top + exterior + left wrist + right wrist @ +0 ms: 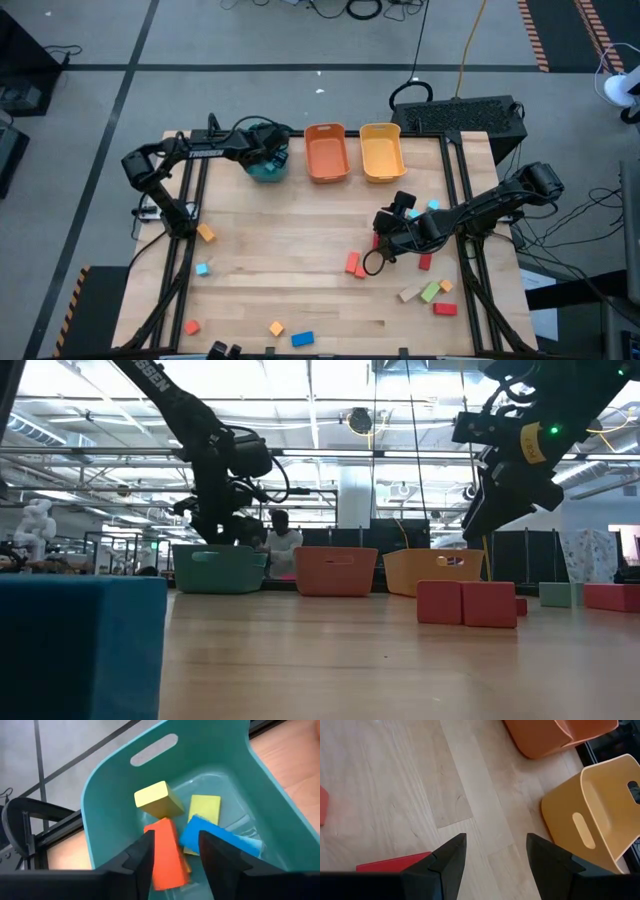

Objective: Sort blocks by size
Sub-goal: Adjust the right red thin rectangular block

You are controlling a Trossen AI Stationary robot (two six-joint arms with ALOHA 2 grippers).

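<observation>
The left gripper (175, 852) is being held over the teal plastic bin (115, 785), its fingers parted around a long orange wooden block (167, 855) lying inside beside yellow and blue blocks. The right gripper (495, 852) is being held open above the wooden table (290, 250), near red blocks (355, 265).

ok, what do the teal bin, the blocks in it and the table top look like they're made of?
Teal bin: looks like moulded plastic, smooth with a soft sheen, rounded corners, cut-out handle slot.
Blocks, e.g. the orange one and yellow one: probably painted wood, matte, sharp edges; the blue one shows a worn, pale edge.
Table top: light wood planks, visible grain and board joints, low-gloss finish.
</observation>
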